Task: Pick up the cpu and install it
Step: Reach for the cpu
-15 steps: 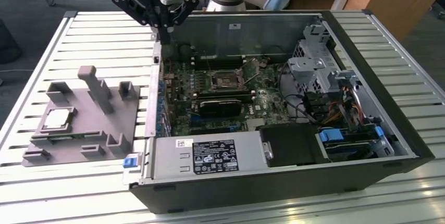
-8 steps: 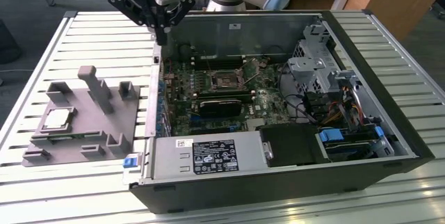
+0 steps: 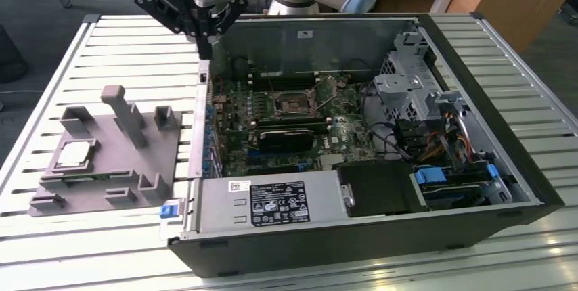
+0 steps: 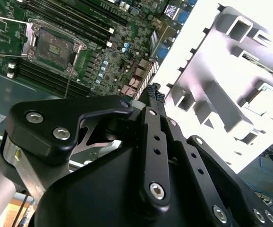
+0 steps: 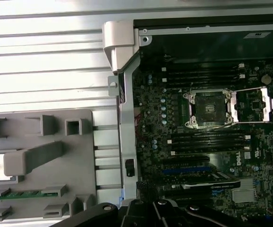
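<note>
Fingers (image 4: 151, 97) of the gripper (image 3: 206, 51) are seen closed together, with nothing held. They are poised over the wall of the open computer case (image 3: 361, 237) on the exterior view's left. Inside the case, the socket (image 5: 208, 109) is noted with its metal frame swung open. The cpu (image 3: 74, 154) is seated in the grey fixture (image 3: 113, 164) on the slatted table (image 3: 135, 40), well apart from the gripper.

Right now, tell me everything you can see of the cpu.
The cpu is a small flat square chip, silvery-grey top, paler rim. It lies flat in a recess of the grey fixture, outside the computer case, at the exterior view's left. A fixture post partly hides it in the first wrist view.
</note>
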`<state>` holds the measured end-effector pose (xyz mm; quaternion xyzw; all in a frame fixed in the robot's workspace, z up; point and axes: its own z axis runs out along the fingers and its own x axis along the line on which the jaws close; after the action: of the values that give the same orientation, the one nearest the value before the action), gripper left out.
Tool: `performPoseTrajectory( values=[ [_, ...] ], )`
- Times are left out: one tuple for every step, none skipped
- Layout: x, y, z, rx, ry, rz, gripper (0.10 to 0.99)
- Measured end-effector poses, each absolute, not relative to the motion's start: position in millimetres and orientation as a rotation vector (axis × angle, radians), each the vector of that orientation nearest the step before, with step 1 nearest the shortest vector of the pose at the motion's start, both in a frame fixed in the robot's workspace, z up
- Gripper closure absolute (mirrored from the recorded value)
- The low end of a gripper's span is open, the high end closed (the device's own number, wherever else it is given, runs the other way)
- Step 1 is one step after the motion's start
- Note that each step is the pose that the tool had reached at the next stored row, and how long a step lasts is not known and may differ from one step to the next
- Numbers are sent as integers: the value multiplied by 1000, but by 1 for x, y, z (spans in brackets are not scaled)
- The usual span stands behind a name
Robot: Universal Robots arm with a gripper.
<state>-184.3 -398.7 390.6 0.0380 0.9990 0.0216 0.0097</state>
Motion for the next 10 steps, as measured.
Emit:
performPoseTrajectory(
  values=[
    [-185, -399, 391, 118, 3119, 67, 980],
    [-186, -399, 390, 118, 3119, 67, 980],
    [-187, -399, 390, 119, 3119, 67, 980],
    [-188, -399, 390, 119, 3119, 67, 980],
    [-189, -399, 390, 119, 3120, 67, 980],
    [-189, -399, 390, 119, 3120, 67, 980],
    [-190, -399, 390, 119, 3120, 67, 980],
    [-191, -399, 390, 119, 3120, 67, 980],
    [-192, -399, 390, 119, 3120, 67, 980],
    [-193, -399, 390, 118, 3120, 67, 980]
  ],
)
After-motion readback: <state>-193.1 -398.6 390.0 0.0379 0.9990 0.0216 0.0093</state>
